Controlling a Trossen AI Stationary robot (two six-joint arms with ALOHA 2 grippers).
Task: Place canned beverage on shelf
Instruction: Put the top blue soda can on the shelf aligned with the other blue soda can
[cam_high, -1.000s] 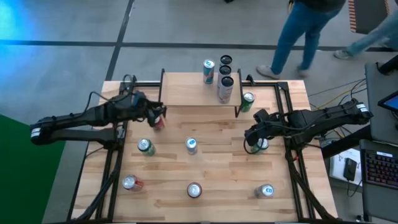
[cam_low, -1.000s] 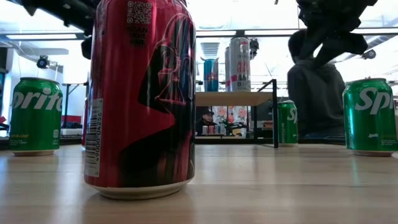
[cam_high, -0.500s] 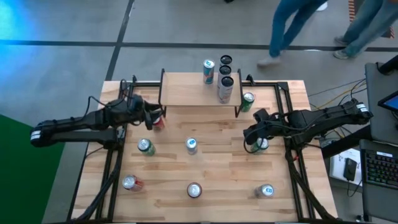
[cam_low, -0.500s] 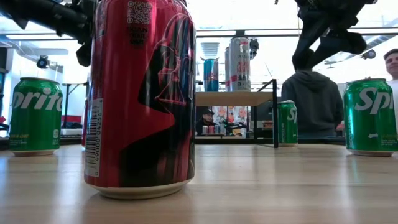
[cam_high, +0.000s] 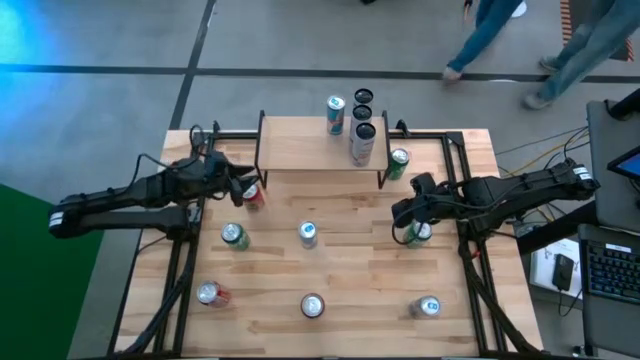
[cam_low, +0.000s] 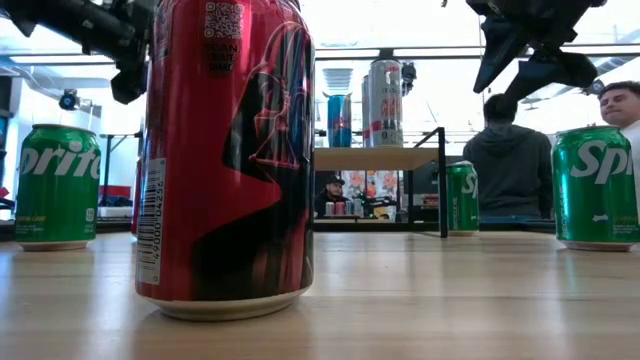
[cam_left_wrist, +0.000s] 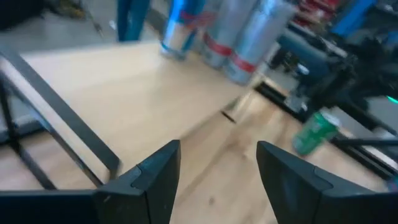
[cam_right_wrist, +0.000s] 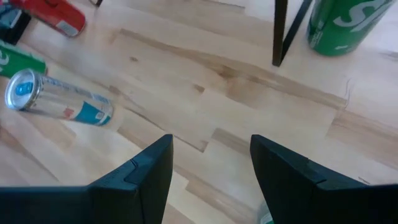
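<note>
The shelf (cam_high: 310, 145) stands at the table's far middle on thin black legs, and several cans (cam_high: 362, 138) stand on its right part. My left gripper (cam_high: 243, 185) hangs open and empty beside the shelf's left near leg. A red can (cam_high: 254, 196) stands on the table right by its tips. In the left wrist view the fingers (cam_left_wrist: 155, 174) frame the table's wood in front of the shelf. My right gripper (cam_high: 404, 213) is open and empty above a green can (cam_high: 419, 233) near the table's right side; its wrist view (cam_right_wrist: 211, 149) shows bare wood between the fingers.
Loose cans stand on the table: green (cam_high: 234, 235), silver-blue (cam_high: 308, 233), red (cam_high: 208, 293), red (cam_high: 312, 305) close before the low camera (cam_low: 225, 150), blue (cam_high: 428, 306), and green (cam_high: 399, 162) by the shelf's right leg. People walk on the floor beyond the far edge.
My left gripper has drawn back a little toward the table's left edge and sunk slightly; the red can stays where it was. My right gripper has rolled about its own axis without changing place. Both stay open.
</note>
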